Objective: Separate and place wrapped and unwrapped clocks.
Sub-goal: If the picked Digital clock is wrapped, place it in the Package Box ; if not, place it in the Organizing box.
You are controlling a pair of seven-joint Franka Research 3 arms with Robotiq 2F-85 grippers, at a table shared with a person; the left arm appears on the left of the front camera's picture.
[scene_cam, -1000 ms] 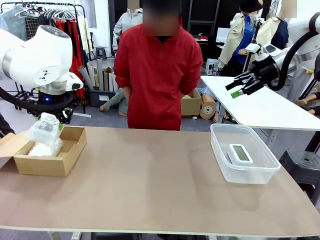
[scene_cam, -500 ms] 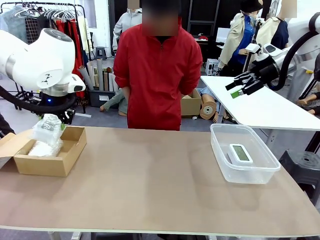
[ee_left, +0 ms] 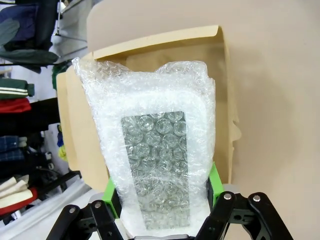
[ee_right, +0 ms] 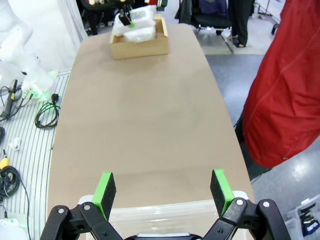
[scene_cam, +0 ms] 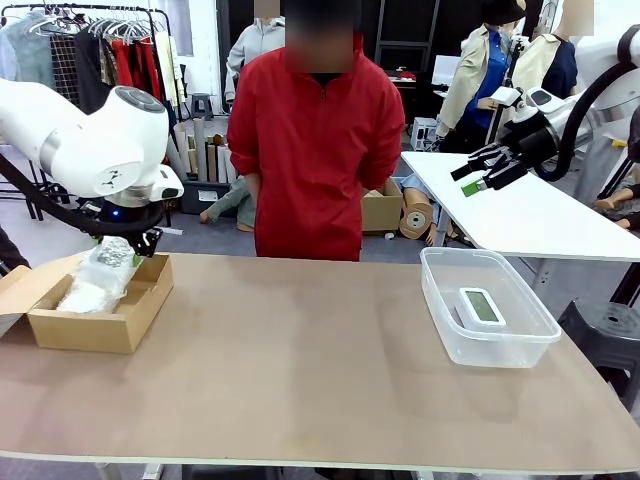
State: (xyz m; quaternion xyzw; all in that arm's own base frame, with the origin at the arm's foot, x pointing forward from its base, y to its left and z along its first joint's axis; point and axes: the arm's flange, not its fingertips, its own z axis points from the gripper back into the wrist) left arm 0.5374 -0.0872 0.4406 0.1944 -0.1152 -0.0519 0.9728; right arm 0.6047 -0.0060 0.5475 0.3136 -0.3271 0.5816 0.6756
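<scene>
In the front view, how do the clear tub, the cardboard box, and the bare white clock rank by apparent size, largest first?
1. cardboard box and clear tub: they look alike in size, so I leave them unranked.
2. bare white clock: clearly smallest, lying inside the tub.

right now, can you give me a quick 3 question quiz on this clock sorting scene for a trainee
1. True or false: the bare clock lies in the clear tub.
2. What does the left hand grip?
A. a bubble-wrapped clock
B. the cardboard box's flap
C. nothing
3. Fill in: a second wrapped clock lies inside the ____ box.

Key
1. True.
2. A: its pads clamp a wrapped clock just over the cardboard box, while the right hand is open above the tub end of the table.
3. Cardboard.
</scene>
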